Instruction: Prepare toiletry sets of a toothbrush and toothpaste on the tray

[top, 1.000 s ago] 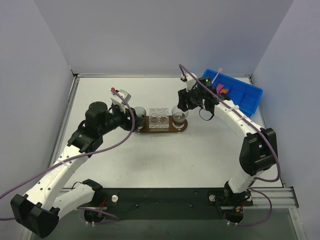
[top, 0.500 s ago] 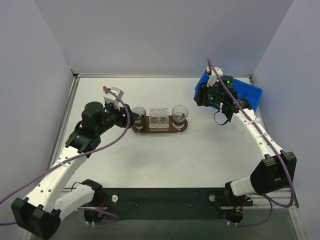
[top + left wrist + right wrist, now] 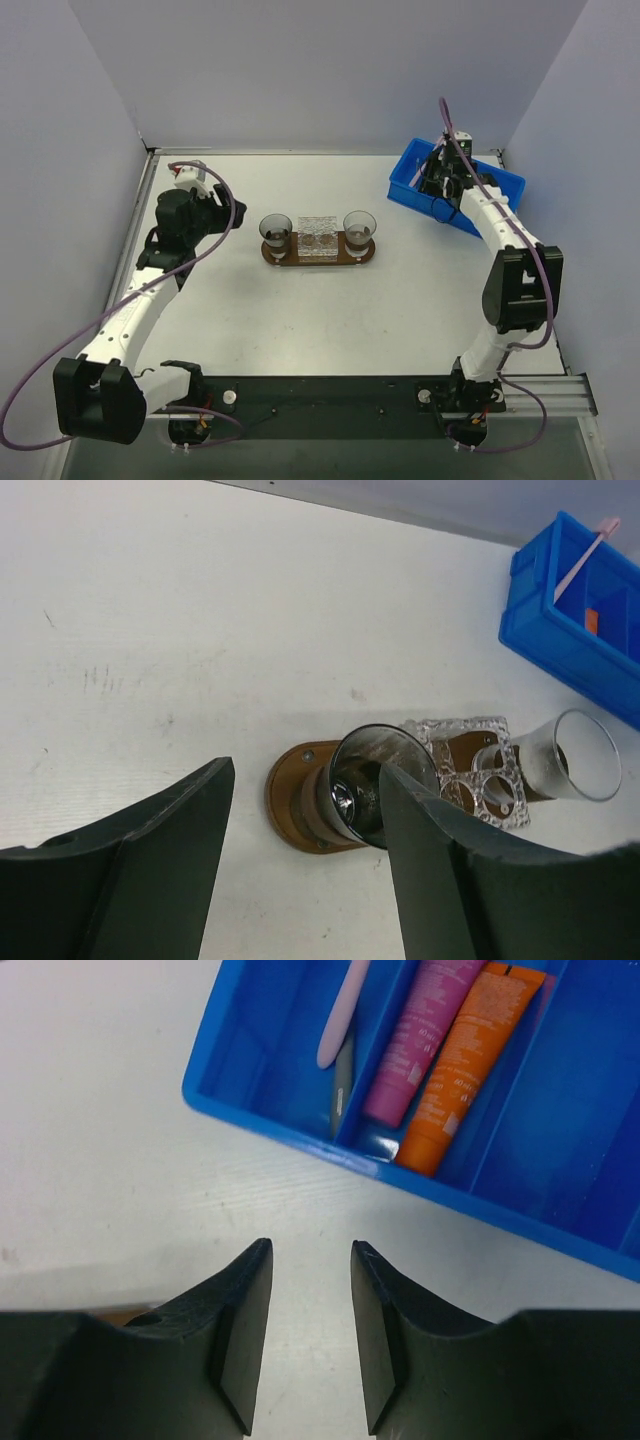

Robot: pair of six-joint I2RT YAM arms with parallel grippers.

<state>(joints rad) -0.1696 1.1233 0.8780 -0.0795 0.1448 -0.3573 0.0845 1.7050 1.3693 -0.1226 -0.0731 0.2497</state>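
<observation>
**Operator:** What matters most for this pick?

**Coach:** Your right gripper [image 3: 310, 1250] hangs over the table [image 3: 120, 1160], just short of the near wall of the blue bin [image 3: 255, 1055]. Its fingers are parted by a narrow gap and hold nothing. Everything you need lies in that bin. The toothbrush [image 3: 340, 1015] is in the left compartment, and the magenta tube [image 3: 420, 1035] and orange tube [image 3: 465, 1065] lie touching in the next one.

I judge the toothbrush the fiddlier grab, because it is thin and lies close to the side of its compartment. Spread the fingers wider, turn the wrist so they cross the handle, and come down clear of the wall. For a tube, pinch the orange one at mid-body from its free side, or you may drag its neighbour along.

**Operator:** And my other arm?

**Coach:** Your left gripper [image 3: 303, 775] is spread wide and empty, well apart from the tray [image 3: 285, 802]. The tray carries a near cup [image 3: 370, 785], a far cup [image 3: 575, 755] and a clear block [image 3: 450, 735] between them. Leave that arm parked.

**Operator:** What can't you make out?

**Coach:** One end of the toothbrush and the top of the magenta tube are cut off at the frame edge. I can't identify a grey strip [image 3: 342, 1090] below the toothbrush. From above, your right arm [image 3: 500, 230] covers what is in the bin. I also can't tell whether the cups hold anything.
</observation>
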